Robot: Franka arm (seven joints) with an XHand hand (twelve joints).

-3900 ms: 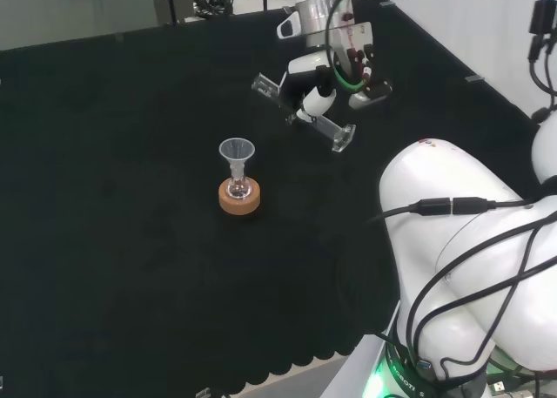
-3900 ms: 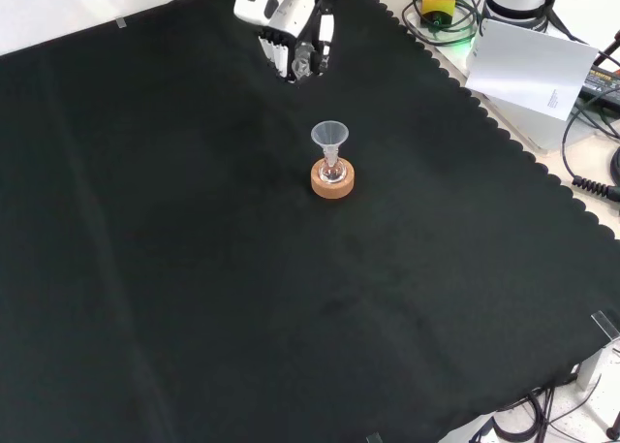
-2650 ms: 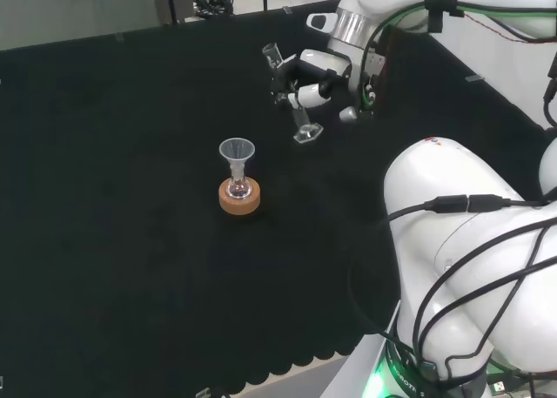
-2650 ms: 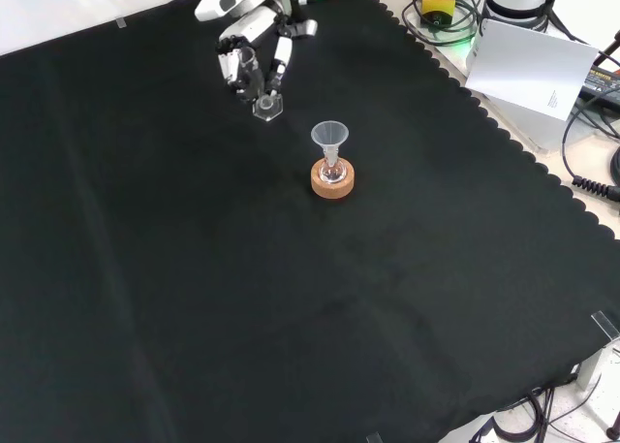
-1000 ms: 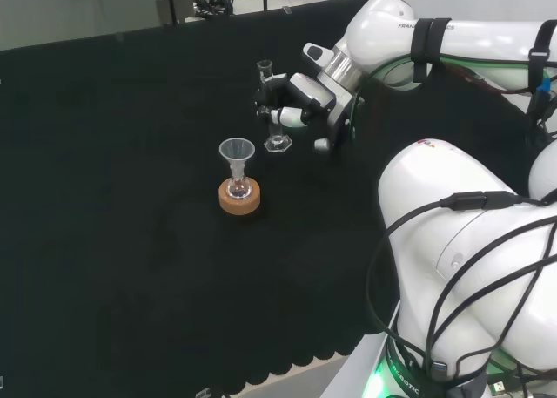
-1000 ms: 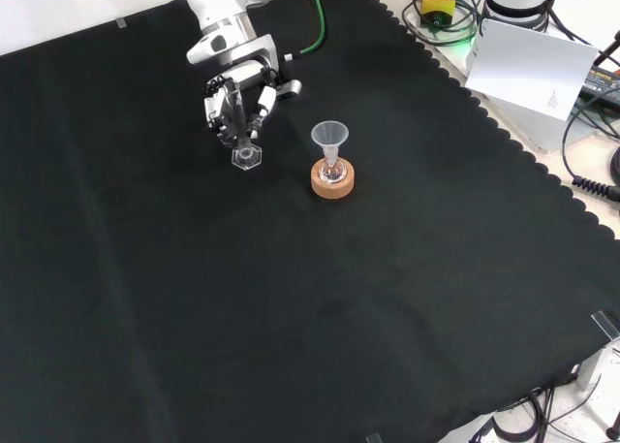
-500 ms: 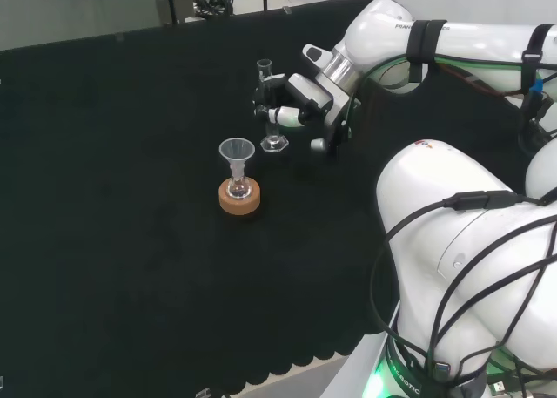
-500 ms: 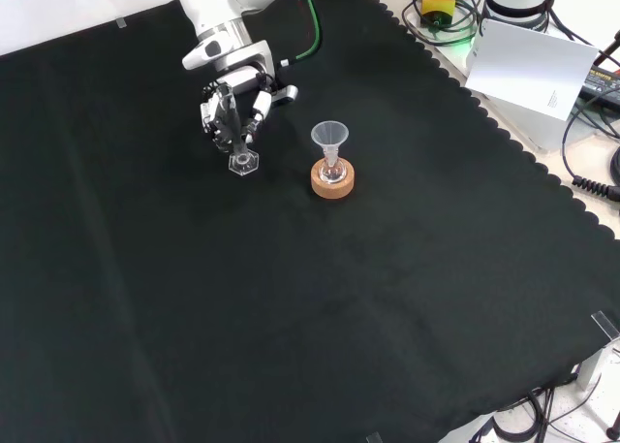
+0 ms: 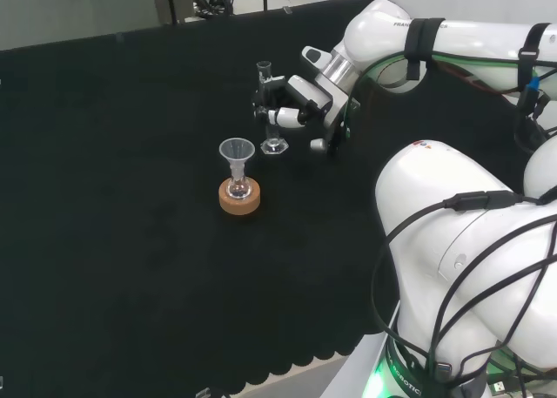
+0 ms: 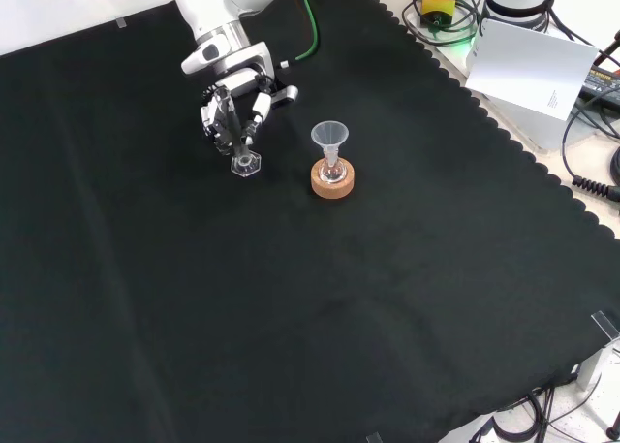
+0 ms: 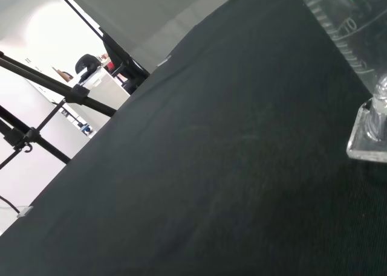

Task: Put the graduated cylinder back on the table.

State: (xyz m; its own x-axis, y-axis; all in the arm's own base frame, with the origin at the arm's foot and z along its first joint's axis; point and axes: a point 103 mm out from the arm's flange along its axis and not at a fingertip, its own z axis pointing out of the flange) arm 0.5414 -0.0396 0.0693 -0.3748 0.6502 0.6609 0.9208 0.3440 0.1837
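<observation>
A small clear graduated cylinder [image 9: 269, 107] [image 10: 240, 148] stands upright with its hexagonal foot on the black cloth [image 9: 104, 198]. The hand [image 9: 296, 102] [image 10: 232, 99] is shut on its stem, fingers curled round it from the right in the head view. In the wrist view the cylinder [image 11: 357, 58] shows close up, its marked tube and its foot resting on the cloth. In the head view the cylinder stands just beyond and to the right of a clear funnel.
The clear funnel [image 9: 236, 158] [image 10: 330, 141] sits in a small flask on a cork ring [image 9: 239, 199] [image 10: 332, 180]. In the head view the arm's white links [image 9: 461, 259] rise at the right. Cables and a paper sheet [image 10: 533, 65] lie beyond the cloth's scalloped edge.
The hand has carried the cylinder from tilted in the air down to upright beside the funnel. Over the last half second it has lowered slightly, and the foot now rests on the cloth.
</observation>
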